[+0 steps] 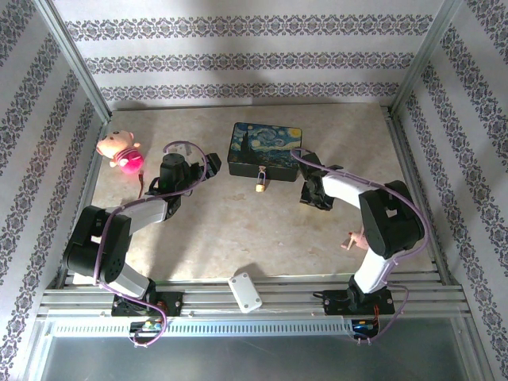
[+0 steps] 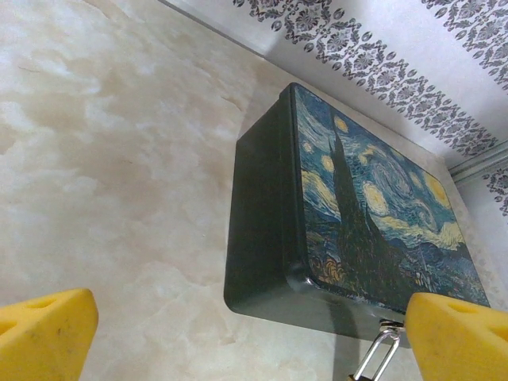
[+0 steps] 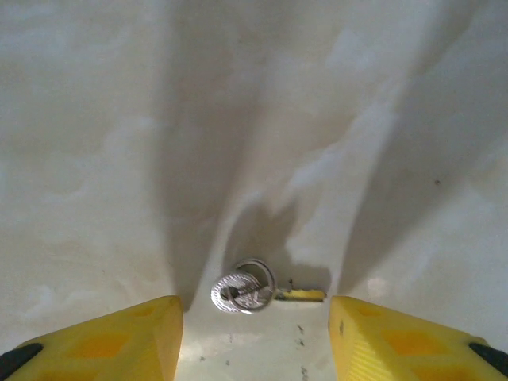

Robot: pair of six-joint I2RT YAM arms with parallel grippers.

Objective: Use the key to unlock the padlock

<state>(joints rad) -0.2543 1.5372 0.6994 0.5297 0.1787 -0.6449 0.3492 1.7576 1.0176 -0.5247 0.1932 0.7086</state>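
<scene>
A pink toy pig [image 1: 119, 151] lies far left on the marble table [image 1: 238, 234]. A dark blue painted tin [image 1: 266, 143] sits far centre, and a white box [image 1: 245, 292] rests on the near rail.

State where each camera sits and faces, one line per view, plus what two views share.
Top external: above and behind the bases, facing down at the table, tin and padlock; left arm, right arm show.
Left wrist: low over the table, facing the tin; open jaws at bottom corners.
Right wrist: close above the table, facing down at the key; jaws either side.
Top external and left wrist share tin and padlock.
</scene>
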